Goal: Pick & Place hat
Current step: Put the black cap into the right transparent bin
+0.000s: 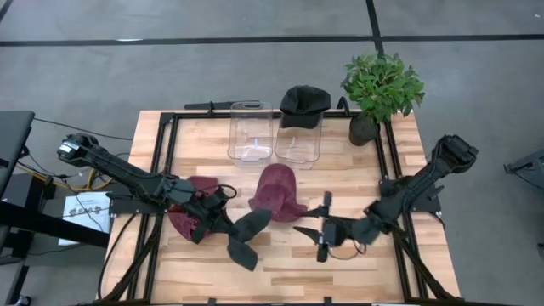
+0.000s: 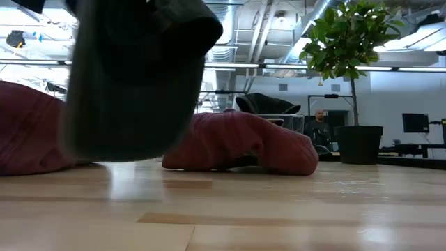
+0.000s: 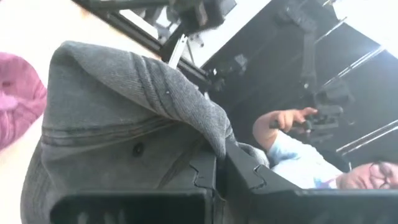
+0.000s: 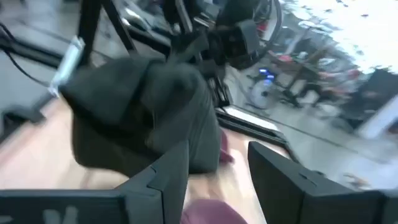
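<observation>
From above, the left claw (image 1: 223, 223) clenches a grey hat (image 1: 246, 236) over the tabletop (image 1: 280, 263), its brim running toward the released right claw (image 1: 323, 228). Left wrist view: fingers (image 3: 205, 180) pinch hat fabric.

Bright overhead light; right wrist view motion-blurred, low view's near foreground unfocused.

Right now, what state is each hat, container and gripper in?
Dark grey hat: lifted off the table, held by the left gripper.
Left gripper: shut on the dark grey hat.
Right gripper: open, holding nothing.
Maroon hat: lying on the table, mid-table.
Second maroon hat: lying under the left arm.
Black cap: sitting on the right clear container.
Left clear container: upright, empty.
</observation>
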`<state>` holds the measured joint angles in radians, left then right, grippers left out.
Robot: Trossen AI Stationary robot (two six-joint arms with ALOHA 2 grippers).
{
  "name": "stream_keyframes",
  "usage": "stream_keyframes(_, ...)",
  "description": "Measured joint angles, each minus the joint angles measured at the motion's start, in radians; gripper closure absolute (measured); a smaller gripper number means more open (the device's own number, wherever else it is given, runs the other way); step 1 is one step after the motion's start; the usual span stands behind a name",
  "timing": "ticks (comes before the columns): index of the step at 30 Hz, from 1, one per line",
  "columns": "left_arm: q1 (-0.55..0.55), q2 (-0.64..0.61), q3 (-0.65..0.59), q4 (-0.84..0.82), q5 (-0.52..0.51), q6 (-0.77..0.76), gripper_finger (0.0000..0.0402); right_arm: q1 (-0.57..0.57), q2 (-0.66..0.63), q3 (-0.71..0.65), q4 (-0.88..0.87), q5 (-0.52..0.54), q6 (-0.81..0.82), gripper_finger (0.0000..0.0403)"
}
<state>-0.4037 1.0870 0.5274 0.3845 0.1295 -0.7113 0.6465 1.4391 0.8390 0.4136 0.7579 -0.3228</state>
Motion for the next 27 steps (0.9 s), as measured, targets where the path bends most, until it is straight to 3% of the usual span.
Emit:
stream_keyframes(12, -0.008, 0.000, 0.000, -0.070, -0.002, 0.000, 0.0389, -0.307, 0.005, 0.110, -0.127, -0.571, 0.208, 0.0259)
stream_keyframes(19, -0.008, 0.000, 0.000, -0.078, -0.002, 0.008, 0.0389, -0.410, 0.074, 0.175, -0.152, -0.750, 0.202, 0.0265)
stream_keyframes(27, -0.011, 0.011, 0.001, -0.100, -0.002, 0.020, 0.0389, -0.433, 0.253, 0.368, -0.283, -0.786, 0.105, 0.0263)
